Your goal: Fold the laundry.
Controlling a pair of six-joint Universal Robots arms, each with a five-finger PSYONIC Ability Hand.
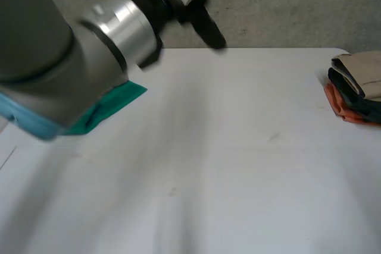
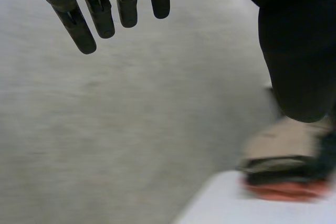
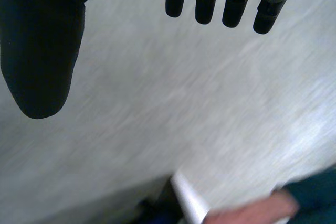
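Teal cloth piece on white desk, folded beige-and-orange clothes stack at edge; left robot hand, right robot hand both spread, empty.

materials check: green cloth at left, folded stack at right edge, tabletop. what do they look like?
Green cloth: thin fabric, matte; it lies flat with a soft layered edge. Woven or knit, can't tell.
Stack of folded clothes: soft textiles in beige, dark and orange layers, matte, with rounded folds; fibre unclear.
Table: smooth, hard white top, probably laminate or plastic, with a few small marks.
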